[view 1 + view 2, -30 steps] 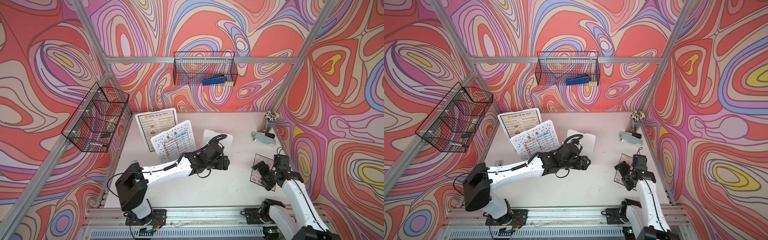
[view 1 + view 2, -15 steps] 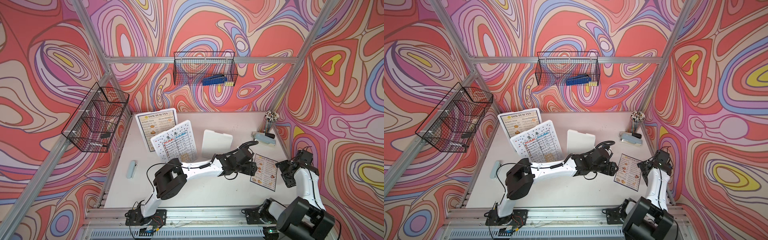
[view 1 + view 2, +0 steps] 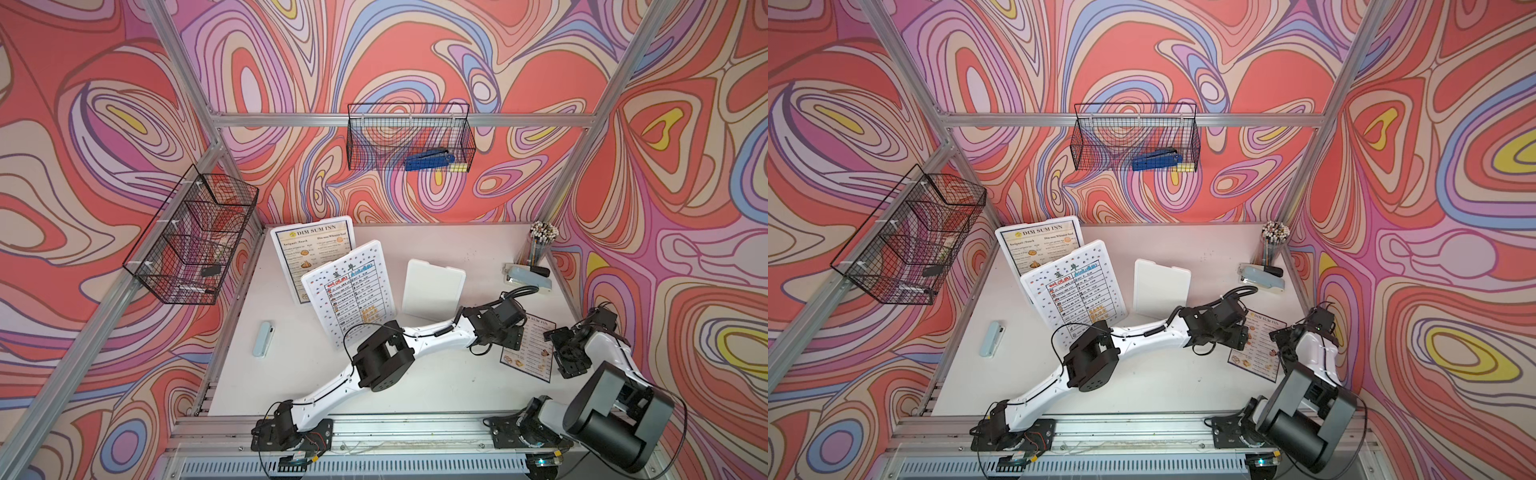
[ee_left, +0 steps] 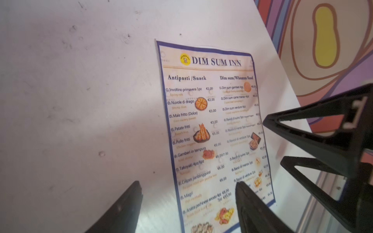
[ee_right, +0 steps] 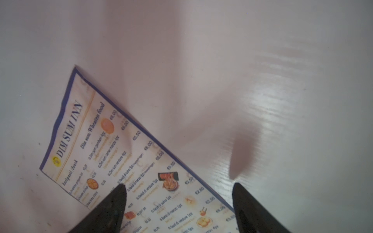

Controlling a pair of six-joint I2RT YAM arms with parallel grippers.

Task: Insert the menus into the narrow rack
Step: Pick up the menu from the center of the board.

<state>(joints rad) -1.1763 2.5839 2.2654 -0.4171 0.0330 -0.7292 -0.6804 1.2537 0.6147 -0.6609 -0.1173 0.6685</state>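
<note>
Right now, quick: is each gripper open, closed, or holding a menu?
Left gripper: open, holding nothing, over the small Dim Sum Inn menu.
Right gripper: open, holding nothing, over the same menu.

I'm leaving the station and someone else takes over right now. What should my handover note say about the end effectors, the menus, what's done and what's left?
Left end effector: open, empty, above the small DIM SUM INN menu.
Right end effector: open, empty, over that menu's edge.
Menus: the small one lies flat on the table near the right wall. The large DIM SUM INN menu is at the back left, with the white dotted-border menu overlapping it.
Done: nothing. No menu shows in the wire rack or the wire basket.
Left: pick up and insert all three.
</note>
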